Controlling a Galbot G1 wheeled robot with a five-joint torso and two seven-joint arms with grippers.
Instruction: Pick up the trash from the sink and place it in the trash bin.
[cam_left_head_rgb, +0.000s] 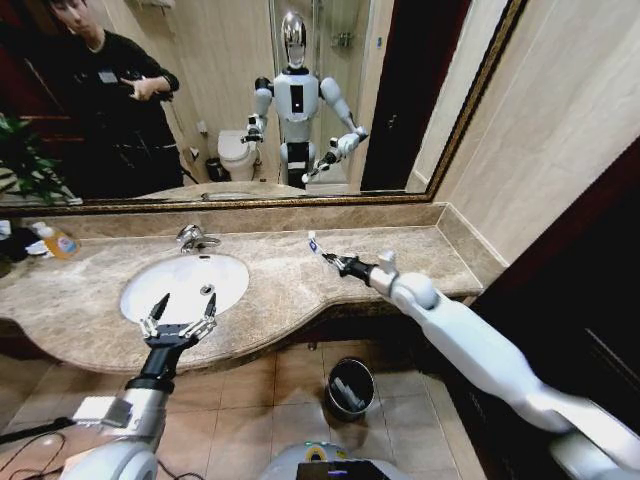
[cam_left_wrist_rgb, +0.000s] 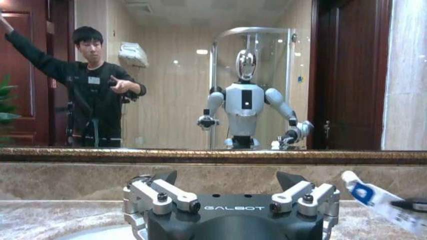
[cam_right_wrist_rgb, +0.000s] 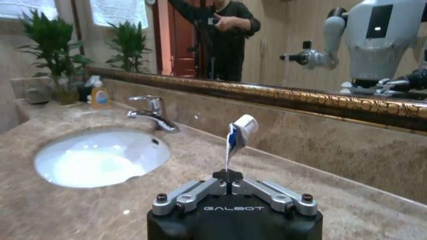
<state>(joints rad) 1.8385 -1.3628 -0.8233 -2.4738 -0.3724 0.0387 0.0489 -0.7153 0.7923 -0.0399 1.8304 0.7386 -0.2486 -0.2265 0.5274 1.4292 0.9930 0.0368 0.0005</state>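
1. Right gripper (cam_left_head_rgb: 333, 261) is out over the marble counter (cam_left_head_rgb: 400, 255), right of the sink (cam_left_head_rgb: 185, 285) and well clear of it, near the back ledge under the mirror (cam_left_head_rgb: 250, 90).
2. Its jaws are pinched fully together on the flat tail of a small white tube with a blue label (cam_right_wrist_rgb: 236, 137). The capped end sticks out past the fingertips, away from the wrist.
3. In the head view the same tube (cam_left_head_rgb: 314, 243) points up and back toward the mirror and is off the counter, touching nothing but the jaws.
4. The left wrist view catches it too (cam_left_wrist_rgb: 370, 197), at the frame edge, with the dark tip of the right gripper on it.
5. Left gripper (cam_left_head_rgb: 182, 310) hangs over the near rim of the sink, fingers spread wide, holding nothing. Fingertips (cam_left_head_rgb: 161, 303) point toward the bowl.
6. Sink bowl reads plain white in the head and right wrist views; can't make out any bits lying in it.
7. Tap (cam_left_head_rgb: 194, 238) sits behind the bowl. A bottle with an orange label (cam_left_head_rgb: 57, 241) stands on the counter at the far left.
8. Trash bin (cam_left_head_rgb: 350, 388) is on the tiled floor below the counter edge, between the two arms. Something pale lies inside; can't tell what.
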